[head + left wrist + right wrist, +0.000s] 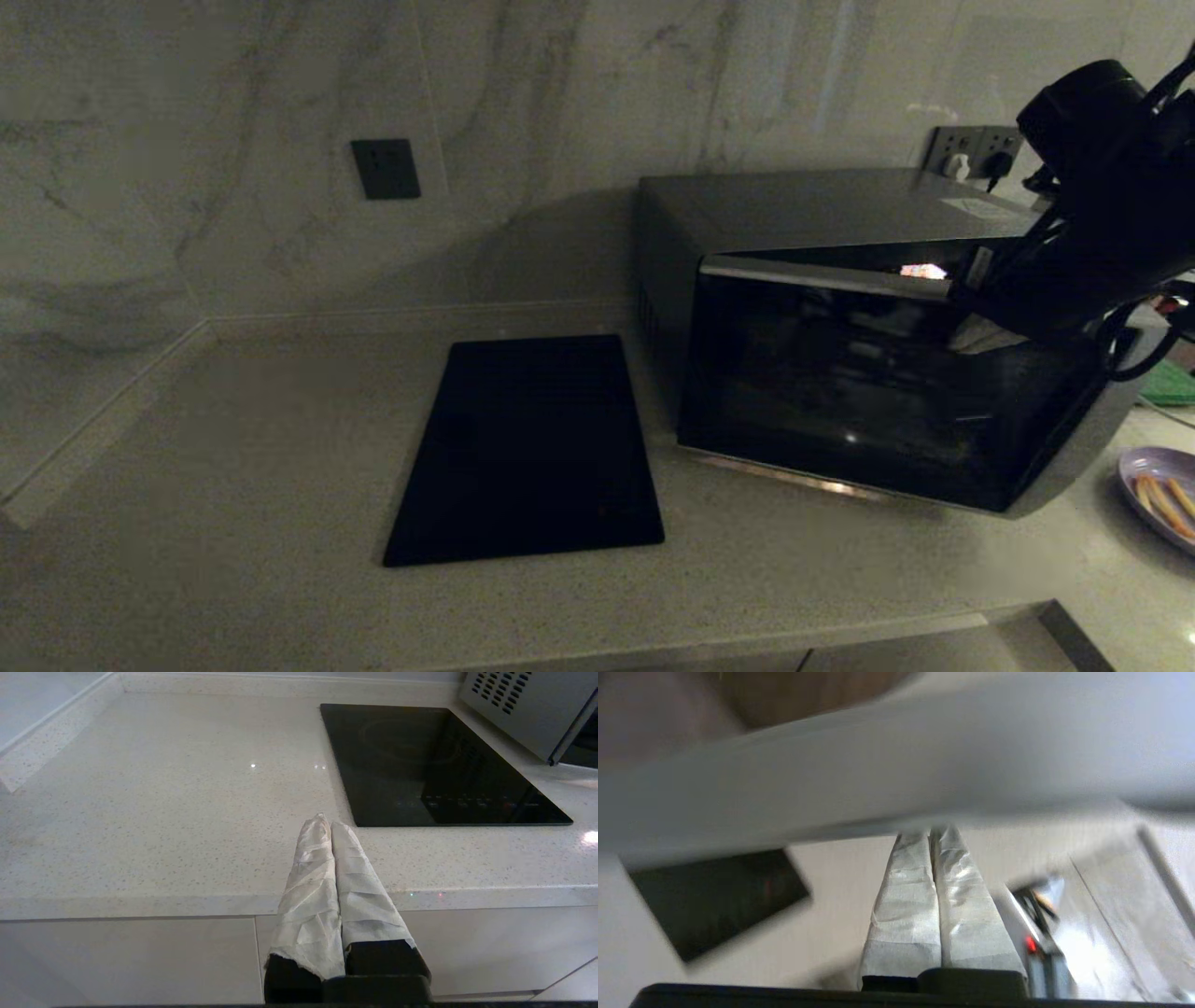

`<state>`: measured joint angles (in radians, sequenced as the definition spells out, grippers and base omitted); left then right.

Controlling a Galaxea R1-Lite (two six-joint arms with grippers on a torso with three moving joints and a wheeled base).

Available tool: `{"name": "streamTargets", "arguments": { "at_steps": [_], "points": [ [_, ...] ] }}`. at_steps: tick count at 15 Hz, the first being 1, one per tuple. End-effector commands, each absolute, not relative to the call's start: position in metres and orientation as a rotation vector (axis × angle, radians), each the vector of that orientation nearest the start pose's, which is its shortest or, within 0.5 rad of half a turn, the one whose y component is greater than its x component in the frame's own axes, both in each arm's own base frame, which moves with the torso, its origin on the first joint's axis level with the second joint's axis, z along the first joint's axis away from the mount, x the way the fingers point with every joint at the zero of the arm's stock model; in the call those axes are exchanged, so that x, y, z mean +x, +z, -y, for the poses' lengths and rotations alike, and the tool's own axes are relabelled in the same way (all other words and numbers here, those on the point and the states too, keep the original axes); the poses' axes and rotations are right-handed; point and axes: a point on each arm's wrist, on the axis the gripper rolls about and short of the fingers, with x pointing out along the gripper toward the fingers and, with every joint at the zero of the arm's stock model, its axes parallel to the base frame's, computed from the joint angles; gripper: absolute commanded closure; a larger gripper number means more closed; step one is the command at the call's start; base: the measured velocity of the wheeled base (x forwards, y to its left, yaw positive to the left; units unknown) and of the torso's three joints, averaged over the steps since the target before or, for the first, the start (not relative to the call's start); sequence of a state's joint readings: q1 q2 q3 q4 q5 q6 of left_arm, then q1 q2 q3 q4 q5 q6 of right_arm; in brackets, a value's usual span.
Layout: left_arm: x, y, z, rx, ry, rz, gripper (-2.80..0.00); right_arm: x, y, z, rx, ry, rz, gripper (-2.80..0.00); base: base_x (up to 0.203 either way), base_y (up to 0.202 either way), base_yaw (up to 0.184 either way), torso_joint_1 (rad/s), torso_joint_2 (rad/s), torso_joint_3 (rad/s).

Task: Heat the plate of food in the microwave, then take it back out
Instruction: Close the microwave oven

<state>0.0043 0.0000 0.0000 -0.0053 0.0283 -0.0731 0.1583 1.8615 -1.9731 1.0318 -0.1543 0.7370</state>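
Observation:
The microwave (840,373) stands at the back right of the counter. Its dark glass door is swung out a little at its right side, and light shows in the gap. My right arm (1102,205) reaches down to the right end of the silver handle strip (822,277). My right gripper (930,833) is shut, its wrapped tips up against the strip (878,779) with nothing between them. The plate of food (1162,495), pale lavender with orange sticks, lies on the counter to the right of the microwave. My left gripper (327,821) is shut and empty over the counter's front edge.
A flat black cooktop (532,448) lies left of the microwave. A green board (1172,383) shows behind the microwave's right side. Wall sockets (976,149) with plugs sit behind the oven, and a dark wall plate (385,168) is on the marble wall.

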Motion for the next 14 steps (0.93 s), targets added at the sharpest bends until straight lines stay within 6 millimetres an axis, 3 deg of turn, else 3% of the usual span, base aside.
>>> {"name": "streamTargets", "arguments": {
  "at_steps": [1,8,14],
  "points": [
    [-0.023,0.076,-0.001,-0.074,0.034,0.006,0.00,0.328,0.291,-0.033,0.560,-0.382,-0.827,0.00,0.000,0.000,0.000,0.000,0.00,0.000],
    [-0.023,0.076,-0.001,-0.074,0.034,0.006,0.00,0.339,0.293,-0.032,0.552,-0.380,-0.749,0.00,0.000,0.000,0.000,0.000,0.00,0.000],
    [-0.023,0.076,-0.001,-0.074,0.034,0.006,0.00,0.363,0.285,-0.034,0.569,-0.366,-0.656,0.00,0.000,0.000,0.000,0.000,0.00,0.000]
  ]
}}
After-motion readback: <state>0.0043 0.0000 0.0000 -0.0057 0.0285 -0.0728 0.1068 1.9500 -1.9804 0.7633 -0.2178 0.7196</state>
